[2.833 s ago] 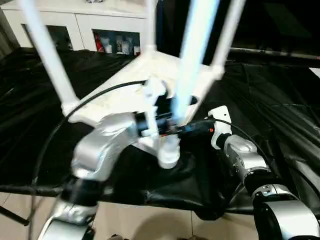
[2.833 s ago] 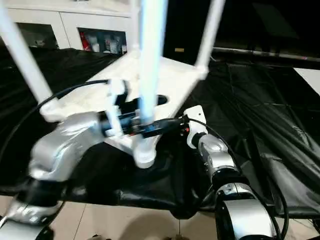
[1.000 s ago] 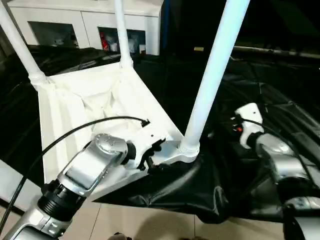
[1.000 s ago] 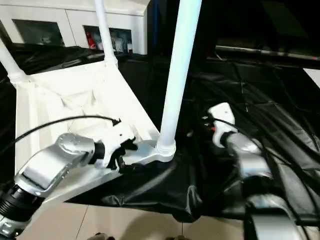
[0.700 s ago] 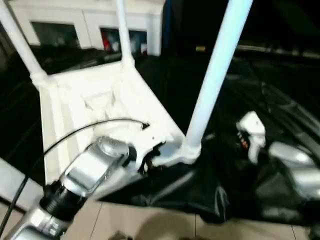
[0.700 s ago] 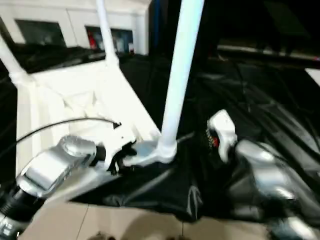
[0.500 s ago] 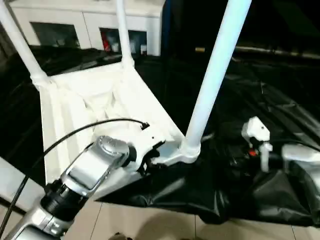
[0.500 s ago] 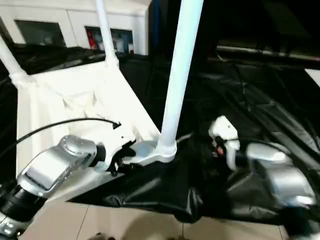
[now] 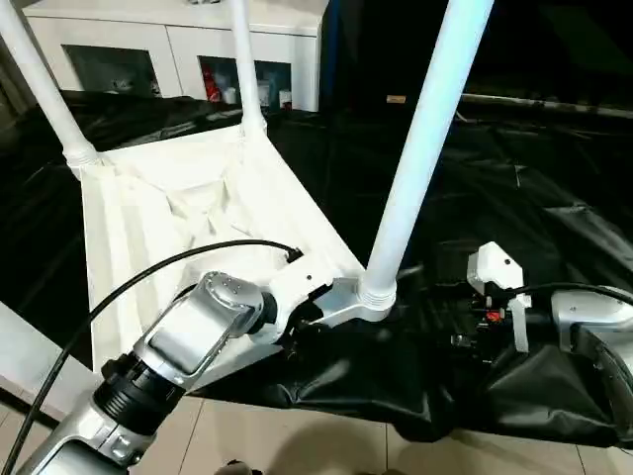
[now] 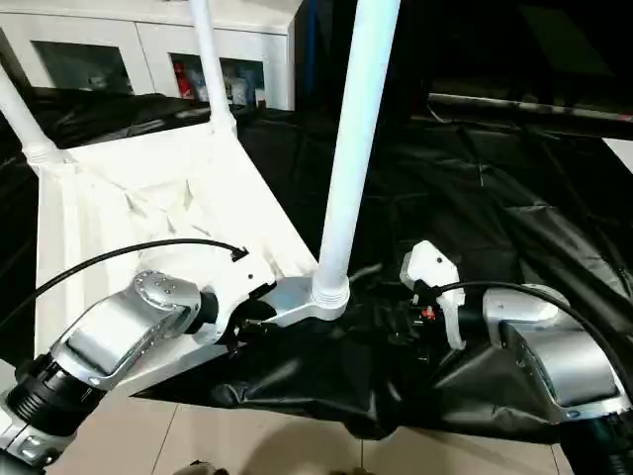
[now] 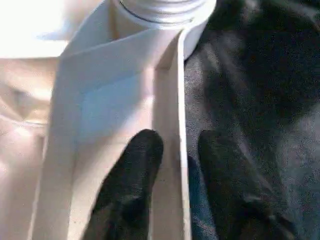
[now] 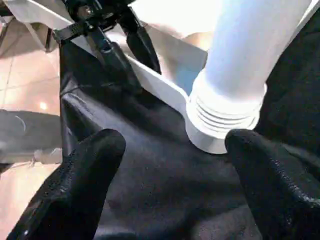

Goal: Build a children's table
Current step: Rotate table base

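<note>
Indoor room arranged as a robot work area, with a home-like or showroom look. Against the far wall stands a white cabinet (image 9: pixel 168 40) with glass doors; coloured items (image 9: pixel 229 87) on its shelf are too small to identify. The floor (image 10: pixel 237 435) is laid with pale beige glossy tiles with visible joints. A low platform is draped in crinkled black sheeting (image 9: pixel 534 198) that hangs over its near edge, serving as the work surface. Upside down on the sheeting lies a white plastic tabletop (image 9: pixel 168 228) with legs (image 9: pixel 420 148) pointing upward. The background to the right of the cabinet is dark and indistinct.
</note>
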